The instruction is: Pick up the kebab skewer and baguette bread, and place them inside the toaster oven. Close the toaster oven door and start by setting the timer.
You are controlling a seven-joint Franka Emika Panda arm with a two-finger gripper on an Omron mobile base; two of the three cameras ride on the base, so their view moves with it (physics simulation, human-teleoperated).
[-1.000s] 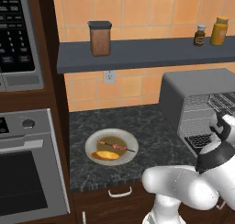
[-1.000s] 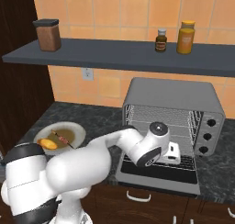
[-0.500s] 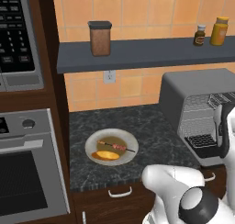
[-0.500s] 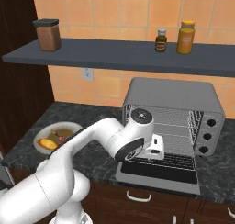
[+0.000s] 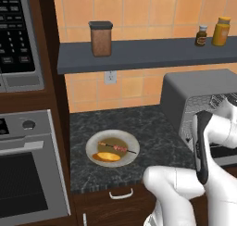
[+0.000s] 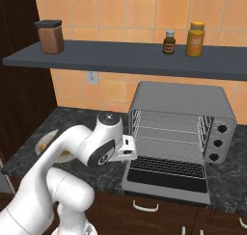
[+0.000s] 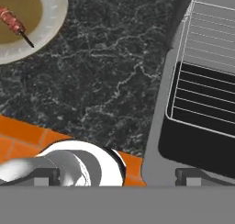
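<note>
The kebab skewer and the golden baguette bread lie together on a white plate on the dark counter. In the hand view the skewer's end shows at the top left on the plate's rim. To the right stands the grey toaster oven. The toaster oven door hangs open, flat, its dark glass facing up. My gripper hovers above bare counter between plate and door, open, with nothing between its fingers. Its white hand sits by the door's left edge.
A grey shelf above carries a brown canister and two bottles. A built-in oven and a microwave fill the left wall. Speckled counter lies open between plate and toaster oven.
The arm has swung left: the wrist left the spot over the open door and now hangs over the counter nearer the plate. The jaws have stayed open.
</note>
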